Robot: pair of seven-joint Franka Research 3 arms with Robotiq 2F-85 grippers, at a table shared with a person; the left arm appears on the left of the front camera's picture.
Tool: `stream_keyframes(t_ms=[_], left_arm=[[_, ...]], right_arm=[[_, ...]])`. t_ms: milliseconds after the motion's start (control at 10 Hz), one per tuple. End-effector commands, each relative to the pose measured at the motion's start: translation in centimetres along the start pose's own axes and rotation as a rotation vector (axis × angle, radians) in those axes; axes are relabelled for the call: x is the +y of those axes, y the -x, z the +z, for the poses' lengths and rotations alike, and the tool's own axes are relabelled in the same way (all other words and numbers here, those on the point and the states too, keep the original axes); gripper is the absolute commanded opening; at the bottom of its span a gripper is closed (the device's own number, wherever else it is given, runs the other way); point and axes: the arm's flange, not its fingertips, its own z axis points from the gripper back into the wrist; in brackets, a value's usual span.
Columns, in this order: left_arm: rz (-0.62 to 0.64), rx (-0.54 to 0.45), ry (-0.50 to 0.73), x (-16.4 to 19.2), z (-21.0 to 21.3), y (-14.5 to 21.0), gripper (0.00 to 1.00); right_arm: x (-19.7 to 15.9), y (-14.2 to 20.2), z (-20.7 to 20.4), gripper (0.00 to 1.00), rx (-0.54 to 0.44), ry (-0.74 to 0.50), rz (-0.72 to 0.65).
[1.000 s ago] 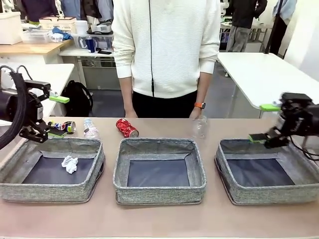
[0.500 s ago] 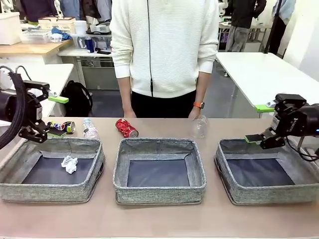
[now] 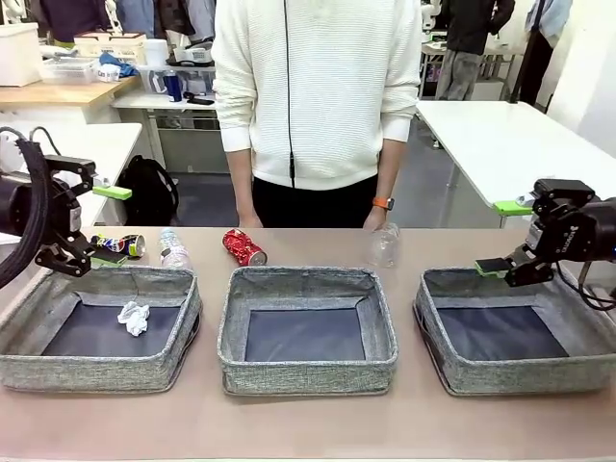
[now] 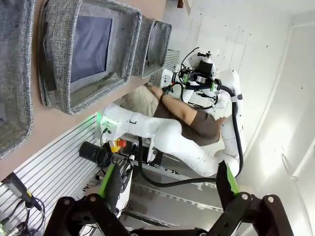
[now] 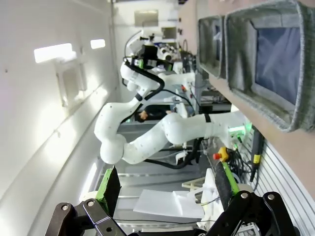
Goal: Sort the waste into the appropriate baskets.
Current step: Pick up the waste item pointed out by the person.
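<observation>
Three grey woven baskets stand in a row: left, middle, right. A crumpled white paper ball lies in the left basket. Behind the baskets on the table lie a crushed dark can, a clear plastic bottle, a crushed red can and a crushed clear plastic container. My left gripper hovers open beside the dark can, holding nothing. My right gripper hangs open and empty over the right basket's far rim. Both wrist views show open fingers.
A person in a white sweater stands at the far edge, one hand close to the clear container. The left wrist view shows baskets sideways, and the right wrist view shows baskets too. Bare table runs along the front edge.
My right gripper has shifted slightly to the left above the right basket's far rim. The left arm and the waste have not moved.
</observation>
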Motion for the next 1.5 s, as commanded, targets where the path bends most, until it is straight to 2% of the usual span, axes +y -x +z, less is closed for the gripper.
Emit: stream_keyframes(t_ms=[0,1400], left_arm=[[-0.007,0.007,0.003,0.0,0.19,0.33,1.0],[-0.007,0.007,0.003,0.0,0.19,0.33,1.0]], right_arm=[[0.17,-0.13,-0.17,1.0,-0.002,-0.022,0.036],[0.17,-0.13,-0.17,1.0,-0.002,-0.022,0.036]])
